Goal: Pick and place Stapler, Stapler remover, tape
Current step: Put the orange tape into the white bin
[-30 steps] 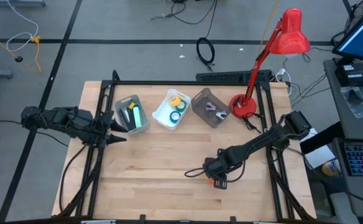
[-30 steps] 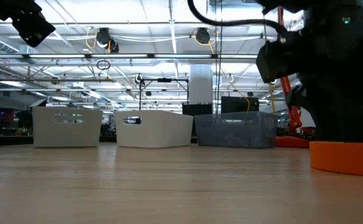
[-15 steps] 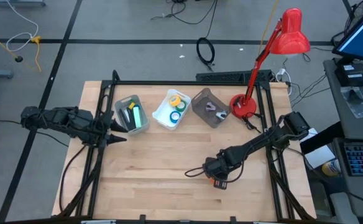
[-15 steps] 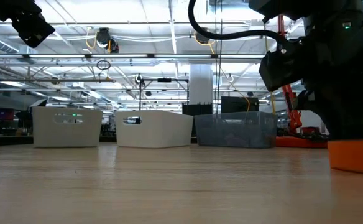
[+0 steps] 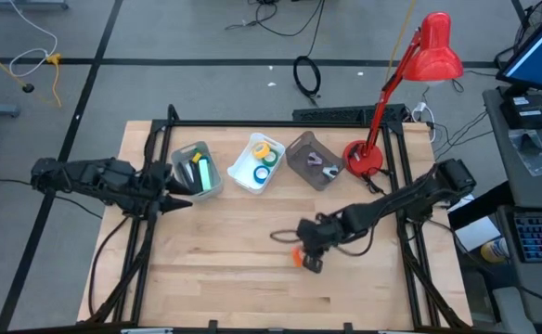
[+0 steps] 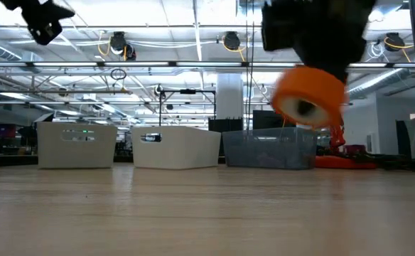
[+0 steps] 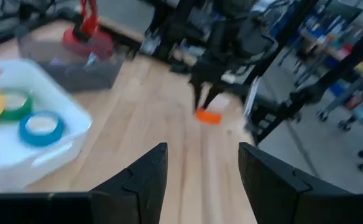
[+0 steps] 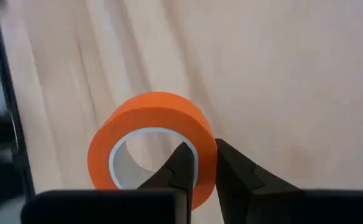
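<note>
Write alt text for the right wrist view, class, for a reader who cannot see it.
The right pincer is shut on the wall of an orange tape roll, one finger inside its pale core and one outside. Beneath the roll lies the light wooden table.

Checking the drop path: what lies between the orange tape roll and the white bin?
Only bare tabletop lies between the orange tape roll and white bin, per the high view.

Bright, even overhead lighting; the orange tape (image 6: pixel 309 97) and left wrist view are motion-blurred.
</note>
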